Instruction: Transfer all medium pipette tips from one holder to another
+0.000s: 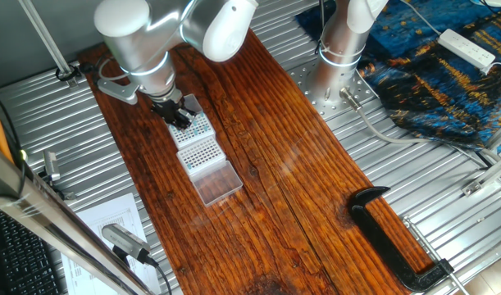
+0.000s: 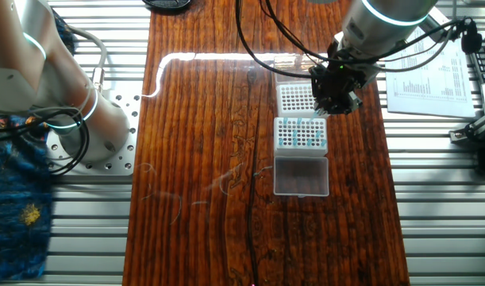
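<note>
Dark wood tabletop [image 2: 194,159] on ribbed metal bench. Tips [image 2: 300,133] in rack just below claw [image 2: 335,102] — claw over that rack; jaw state unclear.

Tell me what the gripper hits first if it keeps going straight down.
Probably the tip-filled rack. The gripper points down there; it is well above the table.

Two high, opposite-facing views share the wooden board [image 1: 258,164].
</note>
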`<action>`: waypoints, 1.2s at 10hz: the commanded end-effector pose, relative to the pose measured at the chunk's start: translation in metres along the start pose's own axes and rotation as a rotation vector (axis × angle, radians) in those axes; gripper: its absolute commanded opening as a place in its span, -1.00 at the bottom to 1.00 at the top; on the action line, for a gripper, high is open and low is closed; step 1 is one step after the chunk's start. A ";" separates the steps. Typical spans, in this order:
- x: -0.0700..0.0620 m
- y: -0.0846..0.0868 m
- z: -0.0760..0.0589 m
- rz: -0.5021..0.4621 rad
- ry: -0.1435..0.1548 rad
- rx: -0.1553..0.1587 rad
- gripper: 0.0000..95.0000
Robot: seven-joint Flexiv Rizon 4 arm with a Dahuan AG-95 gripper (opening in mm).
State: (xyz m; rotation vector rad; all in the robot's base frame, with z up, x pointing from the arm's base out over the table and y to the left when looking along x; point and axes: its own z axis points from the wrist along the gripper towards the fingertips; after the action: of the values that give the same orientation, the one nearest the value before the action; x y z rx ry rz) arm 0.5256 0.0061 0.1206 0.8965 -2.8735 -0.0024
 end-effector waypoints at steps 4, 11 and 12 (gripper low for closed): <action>-0.002 0.000 0.005 -0.002 0.003 0.005 -1.00; -0.002 -0.001 0.007 -0.015 0.002 0.003 -0.60; -0.002 -0.001 0.007 -0.013 0.002 0.003 -0.60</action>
State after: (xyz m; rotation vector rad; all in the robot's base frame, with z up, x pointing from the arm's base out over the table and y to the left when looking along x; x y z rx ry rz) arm 0.5274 0.0066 0.1139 0.9094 -2.8702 -0.0018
